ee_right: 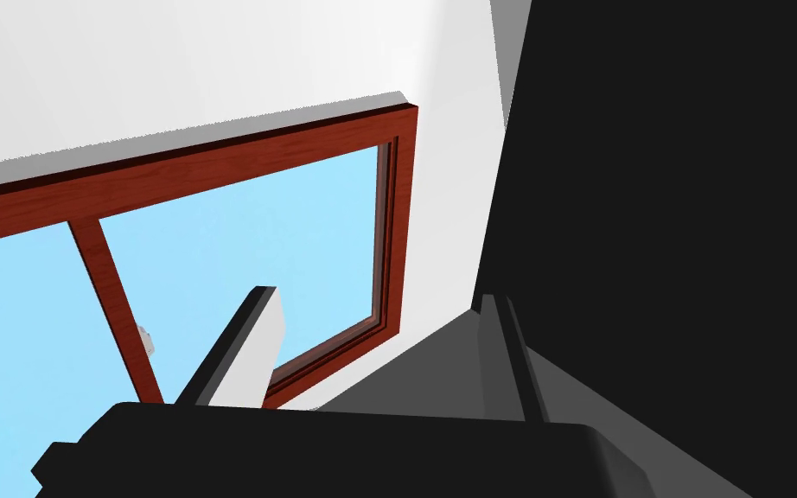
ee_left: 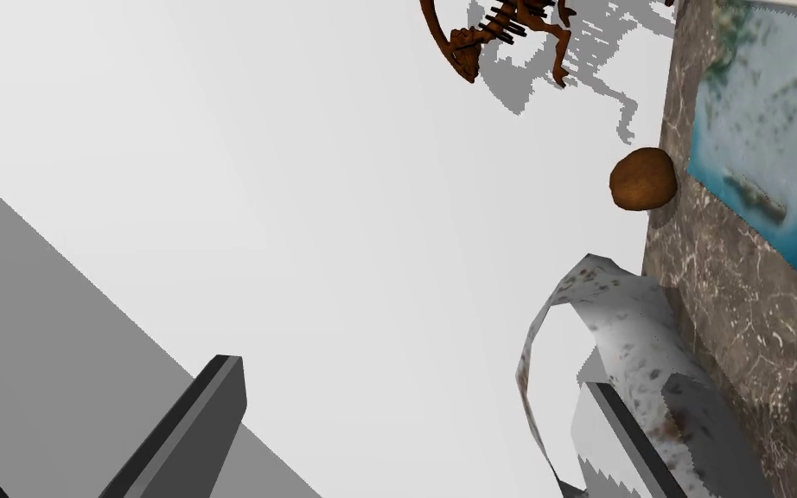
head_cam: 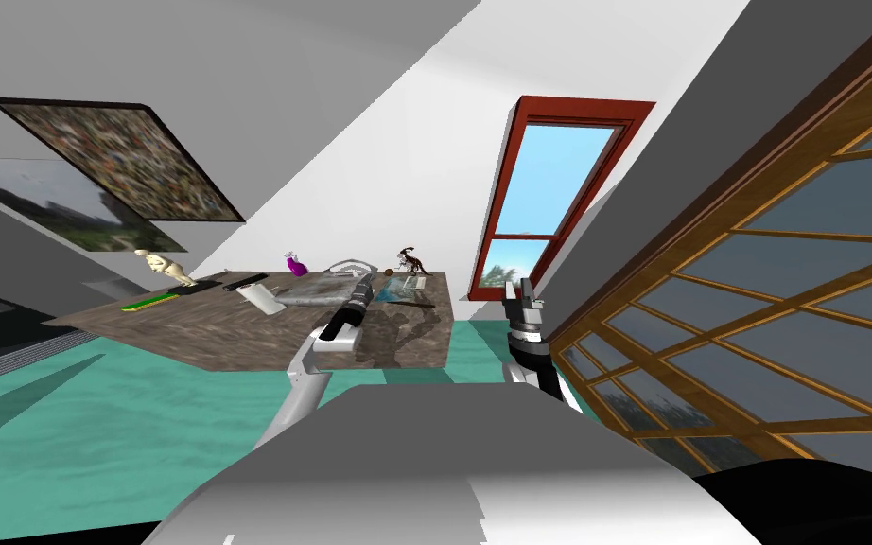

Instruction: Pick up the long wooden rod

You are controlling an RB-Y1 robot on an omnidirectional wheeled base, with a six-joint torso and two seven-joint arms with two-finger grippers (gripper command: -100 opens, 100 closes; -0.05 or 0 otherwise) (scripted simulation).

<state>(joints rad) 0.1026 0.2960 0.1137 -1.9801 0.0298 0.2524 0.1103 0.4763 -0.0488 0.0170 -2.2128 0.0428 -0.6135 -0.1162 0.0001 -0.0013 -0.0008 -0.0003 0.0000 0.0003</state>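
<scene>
The left gripper (head_cam: 366,276), arm stretched forward, hangs spread wide over the table's (head_cam: 217,341) far side. The thin dark rod (head_cam: 419,304) lies near the table's right end. The right gripper (head_cam: 522,287), raised beyond that end, stands parted.

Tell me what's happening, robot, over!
Left gripper open over table, beside speckled grey object. Right gripper open, raised beside table. Thin dark rod by blue mat, not grasped.

- Right gripper (ee_right: 379,296): two blade-like fingers (ee_right: 254,346) rise from the dark body block (ee_right: 345,450), spread wide apart.
- One finger shows a broad, light grey face; the other stands edge-on, thin and dark.
- The tips lean slightly toward each other.
</scene>
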